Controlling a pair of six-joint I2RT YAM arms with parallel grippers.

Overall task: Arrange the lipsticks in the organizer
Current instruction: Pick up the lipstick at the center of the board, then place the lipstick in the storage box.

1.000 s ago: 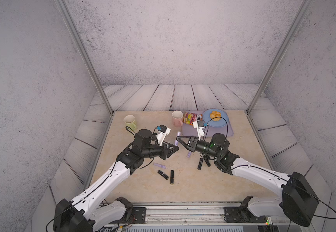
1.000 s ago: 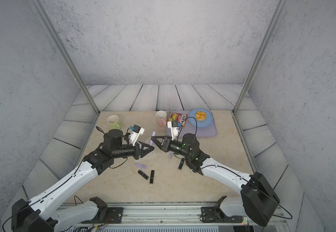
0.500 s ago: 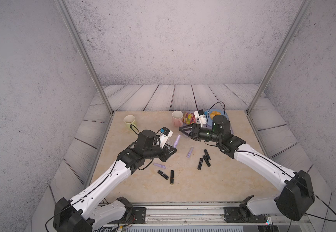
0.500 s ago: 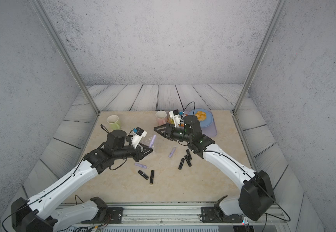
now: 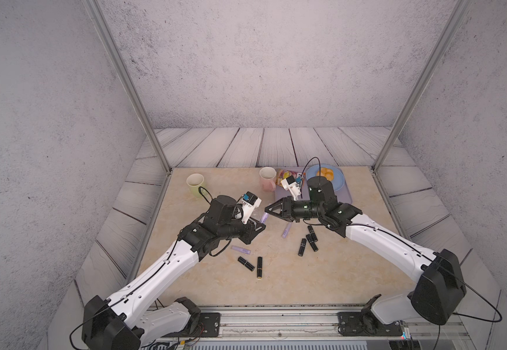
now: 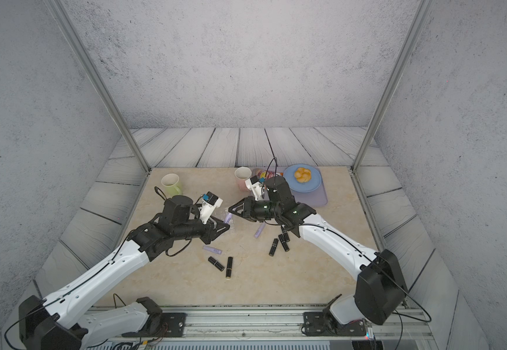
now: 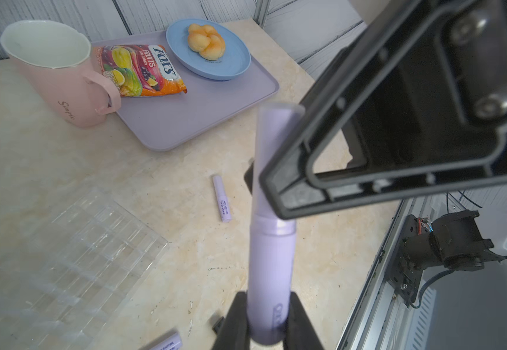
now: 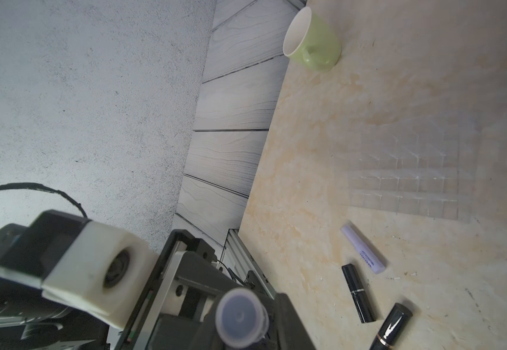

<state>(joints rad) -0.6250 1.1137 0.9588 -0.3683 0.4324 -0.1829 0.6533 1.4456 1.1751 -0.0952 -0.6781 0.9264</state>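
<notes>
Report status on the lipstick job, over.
Left gripper shut on lilac lipstick. Right gripper around its far end, grip unclear. Organizer empty, partly covered by left arm in top views.

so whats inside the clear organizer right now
Nothing shows inside the organizer: its visible compartments are empty. In both top views the left arm covers part of it.

Left fingers (image 7: 236, 321) pinch a lilac lipstick (image 7: 272, 257) (by its lettered end); right fingers (image 7: 293, 194) are closing around its far end.
</notes>
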